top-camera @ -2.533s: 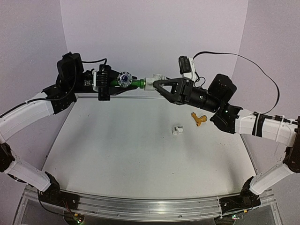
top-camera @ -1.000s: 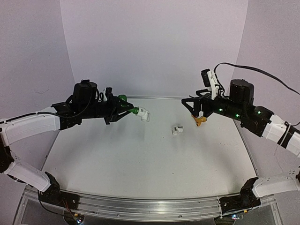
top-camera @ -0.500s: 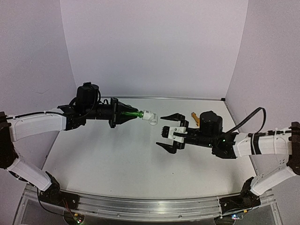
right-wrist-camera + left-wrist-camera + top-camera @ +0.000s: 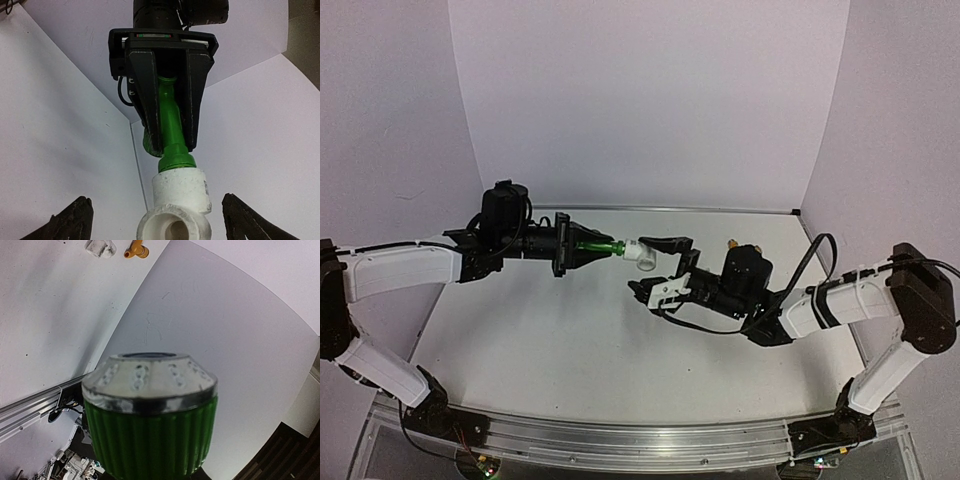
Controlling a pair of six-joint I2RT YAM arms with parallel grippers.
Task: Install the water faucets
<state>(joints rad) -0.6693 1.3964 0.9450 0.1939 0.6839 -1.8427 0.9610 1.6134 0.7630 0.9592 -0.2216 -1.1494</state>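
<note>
Lilac walls close round a white bench (image 4: pixel 550 350) as two robot arms meet above its middle. At the centre, the left pincer (image 4: pixel 582 249) is clamped shut on the green faucet (image 4: pixel 605 246), gripping its stem and holding it off the bench. The faucet's round knob fills the left wrist view. A white pipe fitting (image 4: pixel 642 253) sits on the faucet's free end, which points toward the right arm.

Facing it, the right pincer (image 4: pixel 653 266) stands wide open and holds nothing. Its fingers (image 4: pixel 75 220) are spread to either side of the fitting and touch neither side.

Faucet and fitting lie along one line, roughly level, running across the bench from left pincer to right pincer. The fitting's open mouth looks almost straight into the right wrist camera. Any closing move would likely turn on keeping that line true, since the fitting lies between the open fingers.

Farther out, the yellow faucet (image 4: pixel 731 243) lies on the bench behind the right arm, toward the far right corner. A second white fitting (image 4: pixel 100 247) lies just beside it in the left wrist view. The right arm is plainly the nearer to both. Bare bench spreads in front of the arms, but the back wall stands close behind the pair.
</note>
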